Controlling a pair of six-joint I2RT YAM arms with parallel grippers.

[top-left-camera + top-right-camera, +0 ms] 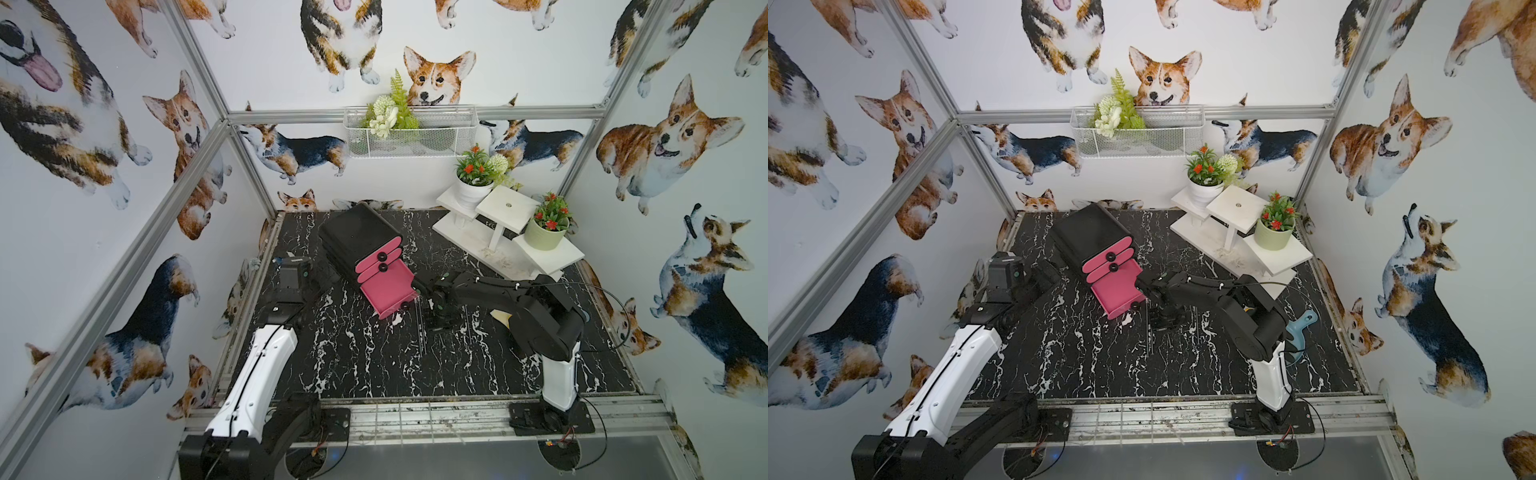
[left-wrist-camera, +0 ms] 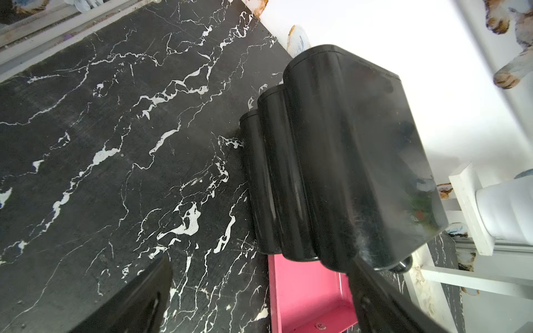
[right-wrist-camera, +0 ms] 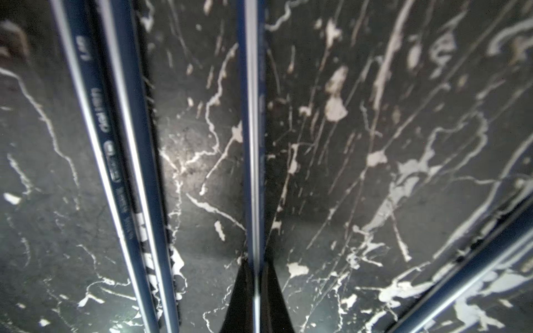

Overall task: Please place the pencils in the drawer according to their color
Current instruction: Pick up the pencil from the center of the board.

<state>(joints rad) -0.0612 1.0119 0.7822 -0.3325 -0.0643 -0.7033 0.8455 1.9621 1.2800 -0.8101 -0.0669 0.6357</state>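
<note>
The drawer (image 1: 360, 235) is a black cabinet at the table's back middle, also seen from its side (image 2: 346, 161) in the left wrist view. Its lowest pink tray (image 1: 386, 286) stands pulled out and looks empty. My right gripper (image 3: 256, 276) points down at the table just right of the tray, shut on one dark blue pencil (image 3: 253, 144). Two more dark pencils (image 3: 115, 144) lie beside it and another (image 3: 476, 268) lies further off. They show as thin lines (image 1: 420, 330) in a top view. My left gripper (image 2: 259, 288) hangs open and empty left of the cabinet.
A white stepped stand (image 1: 507, 216) with two potted plants fills the back right corner. A wire basket (image 1: 409, 137) of greenery hangs on the back wall. A light blue handled object (image 1: 1302, 328) lies behind the right arm. The table's front edge is a metal rail (image 1: 415, 415).
</note>
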